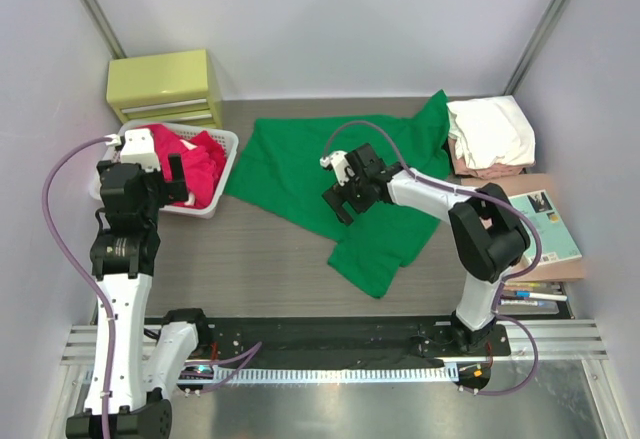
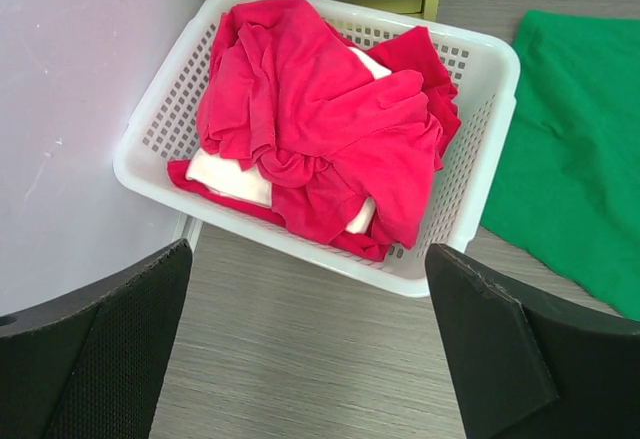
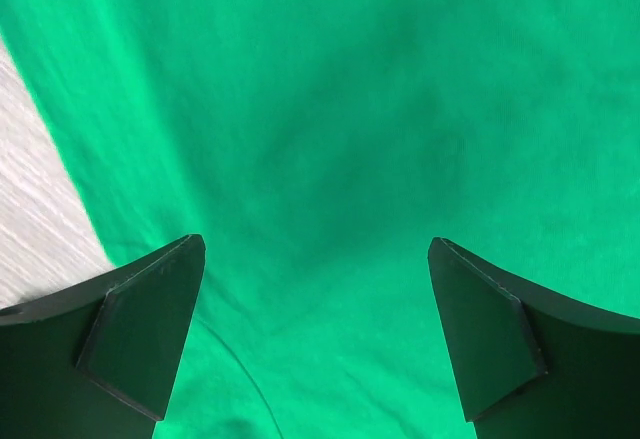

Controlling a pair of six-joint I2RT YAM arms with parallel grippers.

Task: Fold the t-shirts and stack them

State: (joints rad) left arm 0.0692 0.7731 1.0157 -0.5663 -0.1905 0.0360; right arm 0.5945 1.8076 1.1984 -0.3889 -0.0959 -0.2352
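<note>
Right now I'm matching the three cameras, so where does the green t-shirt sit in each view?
Top external: green t-shirt spread across the middle of the table.
Left wrist: green t-shirt at the right edge, beside the white basket.
Right wrist: green t-shirt fills nearly the whole frame.
Shared landmark: the grey wood-grain table, in all three.

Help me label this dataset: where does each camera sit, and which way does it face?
Top external: above and behind the bases, looking down on the table; the left arm and right arm show whole.
Left wrist: on the left arm, facing down at the white basket of red t-shirts; its open fingers frame the bottom.
Right wrist: on the right arm, close above the green t-shirt; its open fingers show.
Shared: the green t-shirt appears in all three views.
</note>
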